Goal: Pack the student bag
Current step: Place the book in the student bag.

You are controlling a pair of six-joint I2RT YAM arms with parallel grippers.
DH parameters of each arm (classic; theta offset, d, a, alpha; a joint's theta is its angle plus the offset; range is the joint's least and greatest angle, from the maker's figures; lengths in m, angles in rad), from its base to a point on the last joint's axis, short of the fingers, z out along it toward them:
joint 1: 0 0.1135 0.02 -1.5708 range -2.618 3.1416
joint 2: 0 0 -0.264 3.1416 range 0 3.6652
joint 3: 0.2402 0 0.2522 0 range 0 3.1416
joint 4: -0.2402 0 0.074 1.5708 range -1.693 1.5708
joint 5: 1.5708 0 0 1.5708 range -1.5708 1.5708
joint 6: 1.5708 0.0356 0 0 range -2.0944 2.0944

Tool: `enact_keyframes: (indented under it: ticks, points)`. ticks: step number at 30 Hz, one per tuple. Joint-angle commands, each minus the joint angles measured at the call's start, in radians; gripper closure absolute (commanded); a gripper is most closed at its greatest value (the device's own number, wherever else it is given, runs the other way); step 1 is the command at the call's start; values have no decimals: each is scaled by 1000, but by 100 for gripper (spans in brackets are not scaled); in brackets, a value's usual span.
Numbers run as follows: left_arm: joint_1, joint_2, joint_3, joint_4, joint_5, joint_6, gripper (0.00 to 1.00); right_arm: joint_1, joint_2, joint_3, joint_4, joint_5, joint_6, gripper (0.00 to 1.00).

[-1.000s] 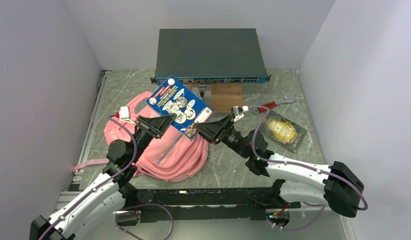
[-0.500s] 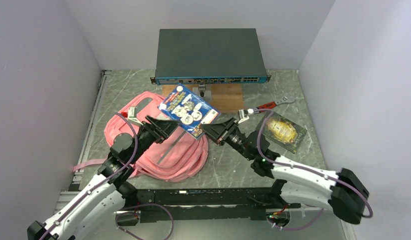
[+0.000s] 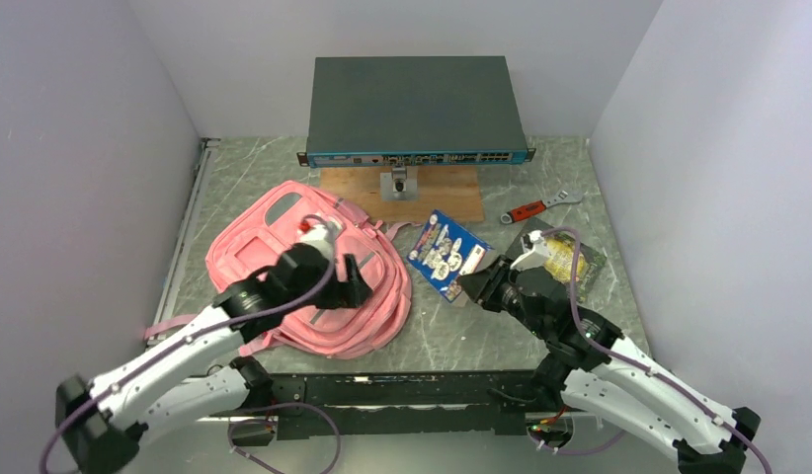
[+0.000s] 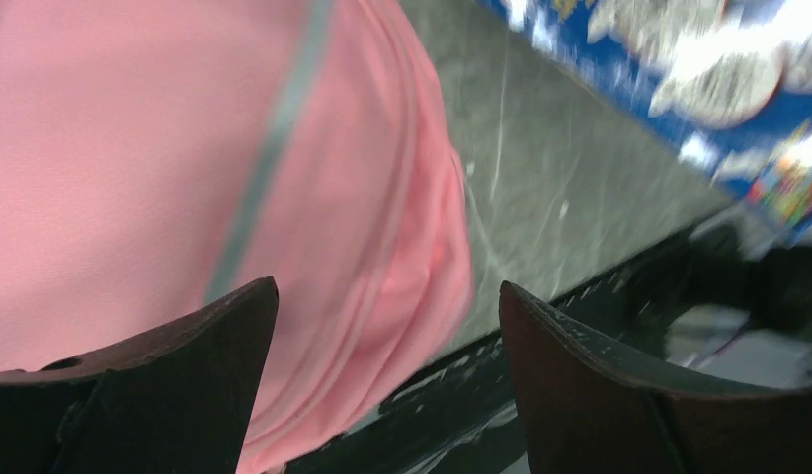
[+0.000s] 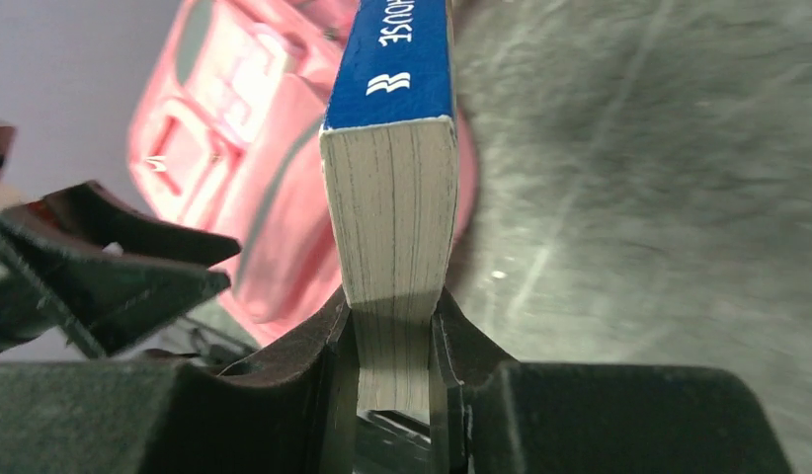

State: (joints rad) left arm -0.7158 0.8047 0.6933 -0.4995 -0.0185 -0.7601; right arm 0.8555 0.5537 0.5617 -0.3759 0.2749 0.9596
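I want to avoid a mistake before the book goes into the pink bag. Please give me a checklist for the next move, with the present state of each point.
1. Right pincer shut on the blue book: ok, both fingers press its page edge.
2. Left pincer open and empty: ok, it hangs over the student bag.
3. Bag mouth unzipped: cannot tell, no opening shows.
4. Book above the bag: not ok, it is beside the bag, over the table.
5. The two arms apart: ok.
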Motion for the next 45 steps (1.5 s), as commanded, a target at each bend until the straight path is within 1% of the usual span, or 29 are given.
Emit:
enact_keyframes:
  ticks: [1, 3, 6, 11, 14, 18, 20, 21, 22, 25, 26, 29, 32, 36, 39, 40, 43, 45]
  points:
    - [-256, 149, 118, -51, -182, 177, 14, -6, -61, 130, -190, 129, -126, 100]
    - [-339, 245, 167, -61, -232, 215, 16, -6, -81, 141, -215, 143, -140, 100]
    - [-415, 391, 240, -122, -333, 232, 17, -7, -105, 149, -229, 154, -151, 100]
    - [-486, 576, 357, -236, -512, 282, 21, -6, -104, 153, -222, 134, -163, 100]
    - [-493, 615, 364, -240, -523, 302, 26, -6, -87, 155, -213, 100, -166, 100]
    - [-492, 603, 334, -215, -537, 321, 44, -6, -70, 147, -195, 38, -159, 100]
    - [-491, 603, 332, -220, -543, 331, 48, -6, -65, 140, -191, 4, -146, 100]
    - [-491, 606, 334, -225, -541, 340, 54, -6, -61, 137, -186, -17, -139, 100]
    - [-491, 609, 338, -231, -539, 347, 62, -6, -59, 136, -184, -36, -133, 100]
    - [-490, 602, 354, -261, -572, 358, 96, -6, -48, 143, -185, -85, -110, 100]
    - [-490, 595, 363, -278, -599, 356, 100, -6, -45, 147, -185, -101, -98, 100]
    - [-490, 553, 401, -333, -698, 368, 100, -7, -20, 174, -192, -150, -63, 100]
    - [-490, 497, 445, -382, -831, 366, 100, -7, 24, 204, -197, -210, -3, 100]
    - [-490, 408, 504, -406, -984, 381, 100, -8, 41, 216, -142, -282, 87, 100]
    - [-490, 351, 526, -346, -1044, 452, 100, -25, 43, 191, -53, -372, 146, 100]
    - [-490, 334, 531, -318, -1054, 479, 100, -35, 51, 178, 6, -421, 166, 100]
    - [-490, 282, 530, -227, -1043, 572, 100, -76, 85, 134, 151, -576, 242, 100]
    - [-490, 257, 515, -141, -1035, 633, 100, -102, 98, 120, 204, -633, 272, 100]
